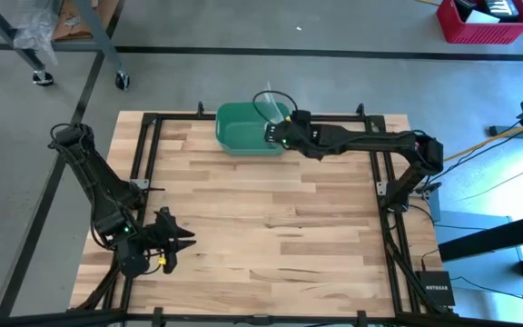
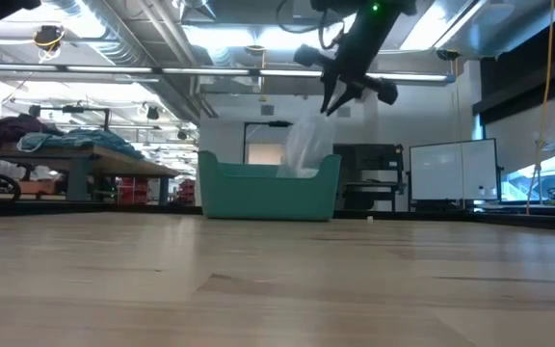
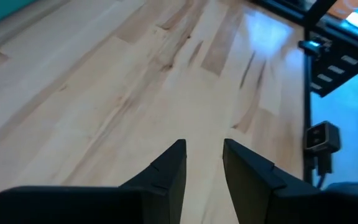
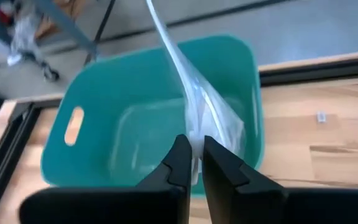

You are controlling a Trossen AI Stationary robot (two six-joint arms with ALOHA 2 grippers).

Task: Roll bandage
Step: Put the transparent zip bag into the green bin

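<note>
Wooden tabletop [image 1: 271, 227] lies bare under my half-parted left gripper [image 1: 172, 243]; far off, my right gripper [image 4: 193, 163] pinches a clear plastic bag [image 4: 207, 115] above the green bin [image 1: 239, 132].

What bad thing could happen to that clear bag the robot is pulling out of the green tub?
The right pincer pinches only a thin edge of the clear plastic bag, so it might slip and drop back into the teal plastic tub. The bag's lower end is still inside, so it might snag on the rim and tug the tub.

End effector [image 2: 330, 108] pinching bag [image 2: 306, 146] above bin [image 2: 258, 193]
</note>
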